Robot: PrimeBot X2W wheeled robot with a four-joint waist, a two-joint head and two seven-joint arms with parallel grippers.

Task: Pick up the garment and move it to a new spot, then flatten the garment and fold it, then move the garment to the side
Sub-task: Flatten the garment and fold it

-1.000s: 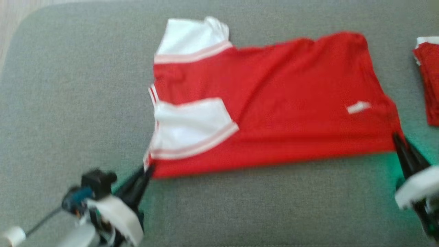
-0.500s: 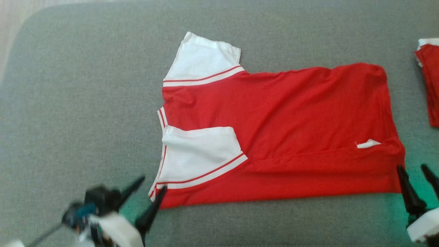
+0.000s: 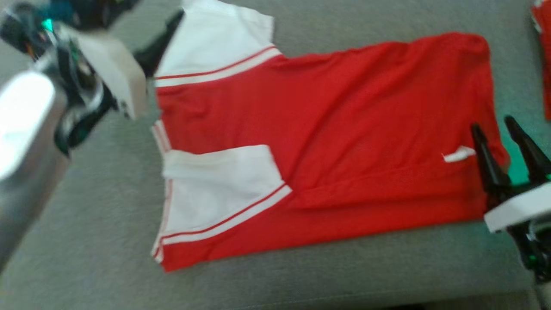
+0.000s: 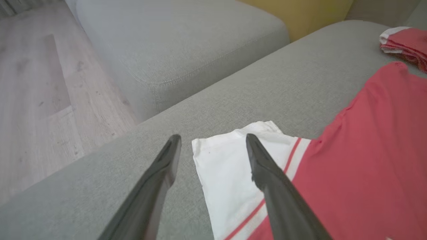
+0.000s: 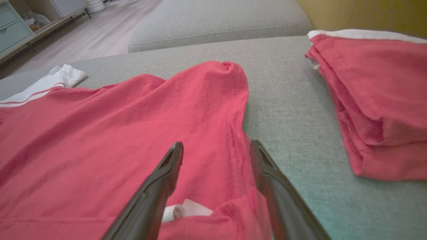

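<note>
Left claw (image 4: pixel 212 136) now over limp white sleeve (image 4: pixel 223 166)

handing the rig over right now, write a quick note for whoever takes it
Left gripper: open, empty, straddling the edge of the far white sleeve.
Right gripper: open, empty, straddling the hem edge beside the small white label.
Red T-shirt with white sleeves: spread on the grey fabric sofa cushion; near sleeve folded onto the body, far sleeve sticking out.
Done: laid out, near side folded.
Left: fold the far side, finish folding, move it aside, perhaps by the folded red pile.
</note>
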